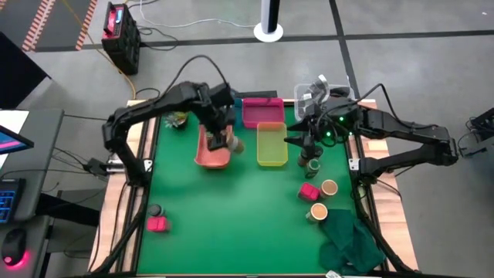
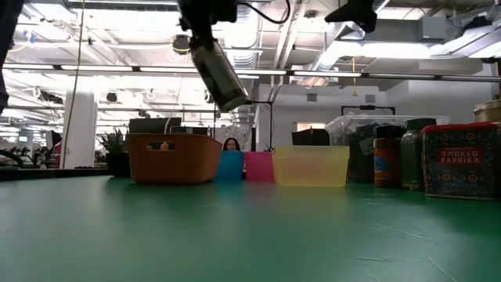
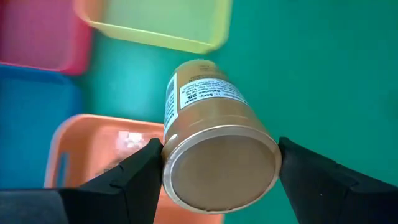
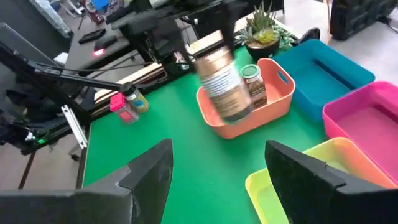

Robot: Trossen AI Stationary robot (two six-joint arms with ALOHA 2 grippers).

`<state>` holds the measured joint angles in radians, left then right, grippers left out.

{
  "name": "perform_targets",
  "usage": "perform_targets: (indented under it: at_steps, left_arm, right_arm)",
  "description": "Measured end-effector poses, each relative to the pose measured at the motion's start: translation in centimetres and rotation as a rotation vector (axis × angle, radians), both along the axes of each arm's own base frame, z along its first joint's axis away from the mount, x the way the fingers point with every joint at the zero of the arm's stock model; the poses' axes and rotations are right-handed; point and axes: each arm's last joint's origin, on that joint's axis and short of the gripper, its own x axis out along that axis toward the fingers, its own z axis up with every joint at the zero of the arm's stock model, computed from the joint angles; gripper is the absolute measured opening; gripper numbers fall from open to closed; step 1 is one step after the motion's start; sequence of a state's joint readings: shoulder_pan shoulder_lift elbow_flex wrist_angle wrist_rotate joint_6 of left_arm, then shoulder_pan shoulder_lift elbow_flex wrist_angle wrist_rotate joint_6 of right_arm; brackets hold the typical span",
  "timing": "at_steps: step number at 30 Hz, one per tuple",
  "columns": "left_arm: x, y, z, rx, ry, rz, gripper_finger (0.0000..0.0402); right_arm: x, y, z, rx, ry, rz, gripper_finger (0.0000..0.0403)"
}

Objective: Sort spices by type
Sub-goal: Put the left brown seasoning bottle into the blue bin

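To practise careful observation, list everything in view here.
Trays: four; orange, yellow, pink, blue; table's far middle.
Tan-topped jars: three; two at right edge, one held aloft near orange tray.
Green-topped jars: at least two; one in orange tray, one beside yellow tray.
Magenta boxes: two; one each side.
Black-topped bottles: two; one left side, one right of yellow tray.
Clear box: one; far right.
Cloth: one, green; right corner.
Left end effector: shut on a tan-topped jar.
Right end effector: open, beside yellow tray.

The green-topped desk (image 1: 239, 216) carries an orange tray (image 1: 210, 154), a yellow tray (image 1: 271, 145), a pink tray (image 1: 261, 113) and a clear box (image 1: 302, 99). Tan-topped jars (image 1: 319, 211) and a pink box (image 1: 309, 191) sit near a crumpled green cloth (image 1: 349, 239); another pink box (image 1: 157, 224) lies well apart.
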<state>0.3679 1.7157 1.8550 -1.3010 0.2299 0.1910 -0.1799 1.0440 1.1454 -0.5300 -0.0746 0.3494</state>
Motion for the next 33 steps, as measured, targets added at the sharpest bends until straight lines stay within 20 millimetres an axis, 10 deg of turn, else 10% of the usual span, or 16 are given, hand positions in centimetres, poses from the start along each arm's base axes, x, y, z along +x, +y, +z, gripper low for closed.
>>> perform_targets:
  at_steps: [15,26,33]
  left_arm:
    - [0.9,9.4,-2.0,0.159,0.071,0.235,0.0270]
    - [-3.0,14.6,-2.0,0.224,0.135,0.437,0.0269]
    - [-2.9,16.9,-5.9,0.128,0.274,0.474,0.0269]
  right_arm:
    - [-0.1,0.1,-0.4,0.041,0.041,-0.013,0.0282]
    - [0.0,0.0,-0.2,0.032,0.017,-0.035,0.0282]
    - [0.2,0.0,0.1,0.022,-0.017,-0.035,0.0282]
